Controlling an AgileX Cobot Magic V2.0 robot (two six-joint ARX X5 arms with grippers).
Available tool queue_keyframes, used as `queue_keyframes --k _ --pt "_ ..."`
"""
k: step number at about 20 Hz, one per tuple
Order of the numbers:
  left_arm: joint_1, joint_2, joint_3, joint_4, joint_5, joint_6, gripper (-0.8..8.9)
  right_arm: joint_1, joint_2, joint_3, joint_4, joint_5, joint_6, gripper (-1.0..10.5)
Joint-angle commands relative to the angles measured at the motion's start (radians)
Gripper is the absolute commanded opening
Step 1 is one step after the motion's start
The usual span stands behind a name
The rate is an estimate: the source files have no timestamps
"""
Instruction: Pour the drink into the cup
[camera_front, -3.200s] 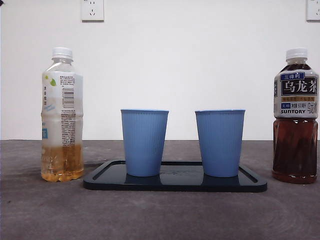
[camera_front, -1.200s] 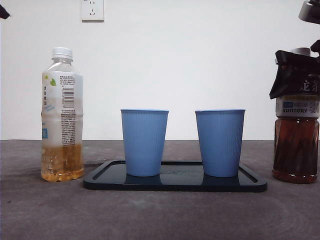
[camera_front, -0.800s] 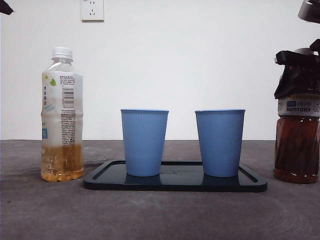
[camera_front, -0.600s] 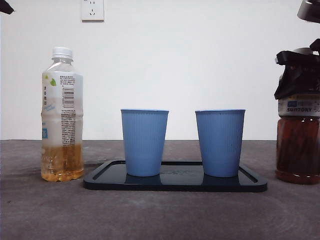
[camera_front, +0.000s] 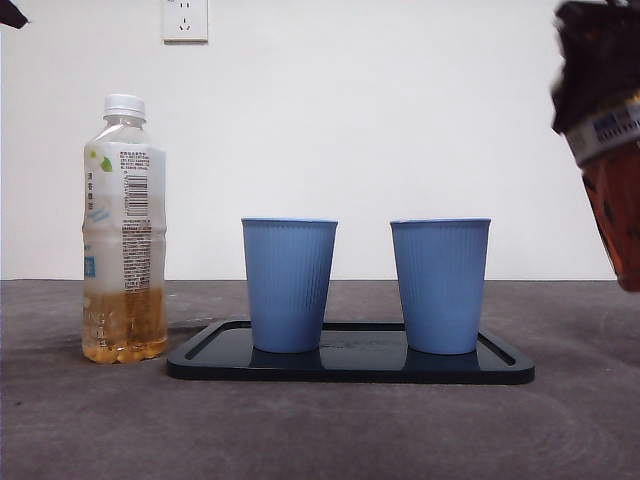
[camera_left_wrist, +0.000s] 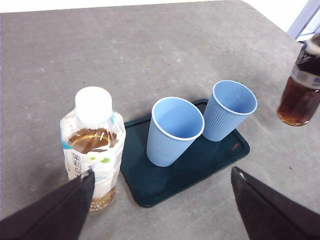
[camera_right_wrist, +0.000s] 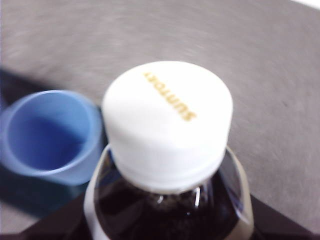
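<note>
My right gripper (camera_front: 598, 60) is shut on the upper part of the dark tea bottle (camera_front: 615, 200) and holds it tilted above the table at the right edge of the front view. The bottle's white cap (camera_right_wrist: 167, 120) is on. The bottle also shows in the left wrist view (camera_left_wrist: 300, 90). Two empty blue cups, the left one (camera_front: 289, 285) and the right one (camera_front: 440, 285), stand upright on a dark tray (camera_front: 505, 368). The held bottle is to the right of the right cup (camera_right_wrist: 45, 137). My left gripper (camera_left_wrist: 162, 200) is open and empty, high above the table.
A capped bottle with a little yellow tea (camera_front: 124, 230) stands on the grey table left of the tray, and it shows close in the left wrist view (camera_left_wrist: 92, 145). A white wall with a socket (camera_front: 185, 20) is behind.
The right gripper came down onto the dark tea bottle, closed around its upper part, and has now lifted it off the table and tilted it. Cups and yellow bottle have not moved.
</note>
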Motion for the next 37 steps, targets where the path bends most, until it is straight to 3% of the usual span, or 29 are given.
queue_keyframes --k 1,7,16,37 --pt "-0.005 0.006 0.005 0.012 0.002 0.012 4.36 0.064 0.035 0.089 -0.063 0.066 -0.064 1.9" --pt "-0.005 0.006 0.005 0.012 0.002 0.012 4.36 0.194 0.206 0.291 -0.314 0.283 -0.134 1.9" --pt "-0.005 0.006 0.005 0.013 0.002 0.012 4.36 0.291 0.531 0.530 -0.602 0.502 -0.132 1.9" --pt "-0.038 0.006 0.005 0.007 0.002 0.012 4.36 0.436 0.758 0.544 -0.681 0.899 -0.176 1.9"
